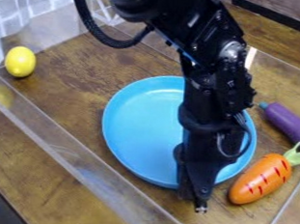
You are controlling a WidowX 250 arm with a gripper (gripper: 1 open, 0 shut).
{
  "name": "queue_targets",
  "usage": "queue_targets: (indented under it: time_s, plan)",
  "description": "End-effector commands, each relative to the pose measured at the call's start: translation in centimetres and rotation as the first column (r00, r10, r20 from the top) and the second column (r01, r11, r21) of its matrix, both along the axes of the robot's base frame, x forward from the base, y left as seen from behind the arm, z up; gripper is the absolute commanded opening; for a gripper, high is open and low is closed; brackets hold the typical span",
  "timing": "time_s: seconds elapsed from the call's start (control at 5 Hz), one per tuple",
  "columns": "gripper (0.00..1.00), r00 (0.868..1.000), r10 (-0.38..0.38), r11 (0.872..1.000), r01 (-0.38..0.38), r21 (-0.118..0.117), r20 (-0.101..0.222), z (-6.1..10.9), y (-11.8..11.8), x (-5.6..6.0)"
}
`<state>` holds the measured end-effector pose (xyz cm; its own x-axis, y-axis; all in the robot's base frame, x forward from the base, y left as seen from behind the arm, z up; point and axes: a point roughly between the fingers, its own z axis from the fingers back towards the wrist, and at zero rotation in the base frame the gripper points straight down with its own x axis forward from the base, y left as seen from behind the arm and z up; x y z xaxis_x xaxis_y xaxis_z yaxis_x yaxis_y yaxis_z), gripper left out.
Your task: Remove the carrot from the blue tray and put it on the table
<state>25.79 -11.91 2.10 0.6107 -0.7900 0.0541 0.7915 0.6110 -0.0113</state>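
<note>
The orange carrot (260, 178) with a light green top lies on the table (76, 109) at the right, just off the rim of the blue tray (145, 123) and apart from it. The black arm reaches down across the tray's right half. Its gripper (198, 201) is shut on the tray's near rim, tip pointing down, just left of the carrot.
A purple eggplant (291, 122) lies behind the carrot at the right edge. A yellow lemon (18, 61) sits far left by the clear acrylic wall (60, 146), which runs along the near side. Bare wood lies between lemon and tray.
</note>
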Motion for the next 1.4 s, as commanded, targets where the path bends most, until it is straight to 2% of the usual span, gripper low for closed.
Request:
queue_targets:
  time_s: [0.0,0.4,0.8,1.2]
  plan:
    - [0.00,0.999,0.030,0.999,-0.030,0.018,-0.034,-0.7,1.8,-0.8]
    - [0.00,0.999,0.013,1.000,-0.012,0.023,-0.035,-1.1,3.4,-0.5]
    - [0.00,0.994,0.103,0.994,-0.102,0.026,-0.035,-0.8,3.6,-1.4]
    - [0.00,0.985,0.169,0.985,-0.168,0.024,-0.036,0.5,4.0,-1.3]
